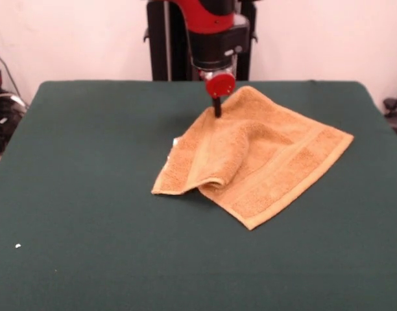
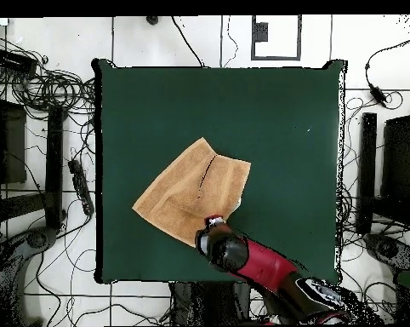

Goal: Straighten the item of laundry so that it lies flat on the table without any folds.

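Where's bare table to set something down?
Bare table lies all round the towel: widest between it and the front view's left and near edges, plus a strip to its right. Crowded only at the towel's far corner, under the gripper.

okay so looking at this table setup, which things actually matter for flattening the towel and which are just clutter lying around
Belongs to the job:
- towel, one side folded over
- green table that it lies on
- gripper, down at the towel's far edge

Just lying about:
- cables on the floor around the table
- white speck on the tabletop
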